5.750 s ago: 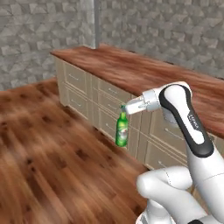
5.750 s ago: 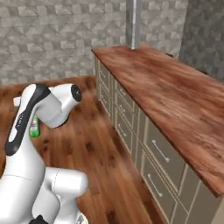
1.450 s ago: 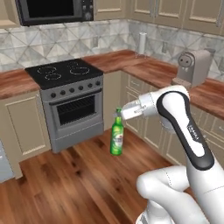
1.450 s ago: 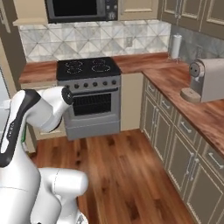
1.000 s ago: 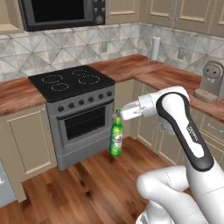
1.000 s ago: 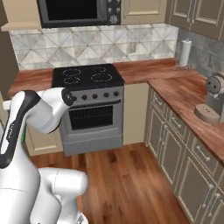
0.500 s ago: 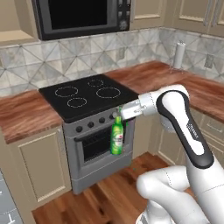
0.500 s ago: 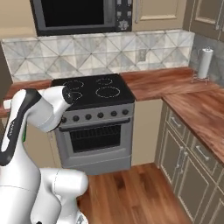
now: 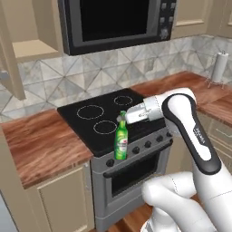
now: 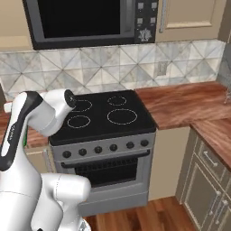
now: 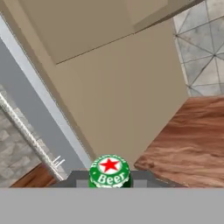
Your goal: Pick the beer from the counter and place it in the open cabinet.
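The beer point(image 9: 120, 142) is held upright by its neck in the gripper point(image 9: 123, 117) (fingers clamped on it), hanging in the air before the stovetop's point(image 9: 108, 123) front edge, beside the counter point(image 9: 38, 147)

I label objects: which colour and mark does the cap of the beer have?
Green, with a red star; the beer cap shows best in the hand view.

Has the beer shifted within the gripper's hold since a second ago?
No. The beer hangs by its neck from the gripper in the same spot against the arm. The stove and microwave shifted because the base drove.
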